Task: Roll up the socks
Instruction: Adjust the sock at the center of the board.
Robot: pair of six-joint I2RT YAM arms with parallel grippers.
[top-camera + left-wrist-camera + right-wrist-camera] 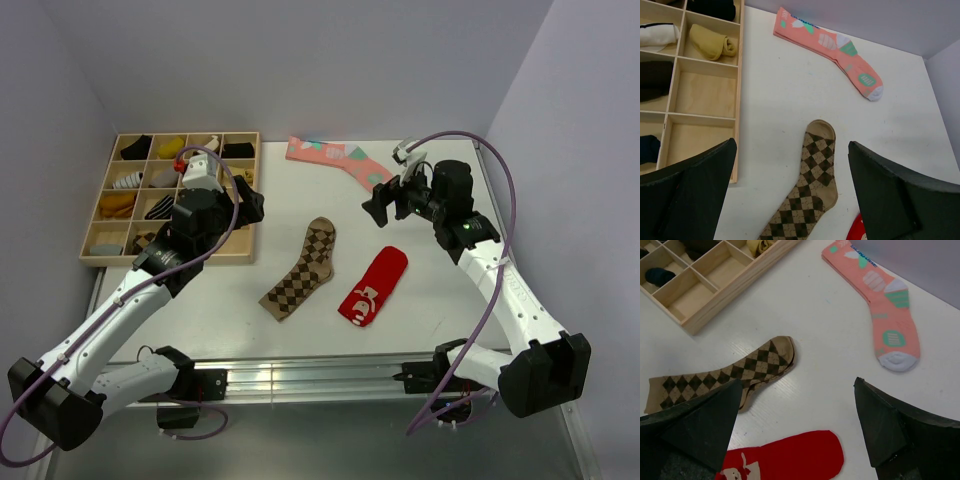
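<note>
The brown-and-tan argyle sock (304, 268) lies flat and unrolled in the middle of the white table, toe toward the back. It also shows in the left wrist view (810, 192) and the right wrist view (725, 372). My left gripper (250, 208) hangs open above the right edge of the wooden tray, left of the sock and apart from it; its dark fingers (695, 190) hold nothing. My right gripper (385, 205) hovers open to the right of the sock's toe, its fingers (890, 427) bare.
A red sock with a white figure (373, 286) lies right of the argyle one. A pink sock with teal patches (335, 158) lies at the back. A wooden compartment tray (245, 255) with several rolled socks stands at the back left.
</note>
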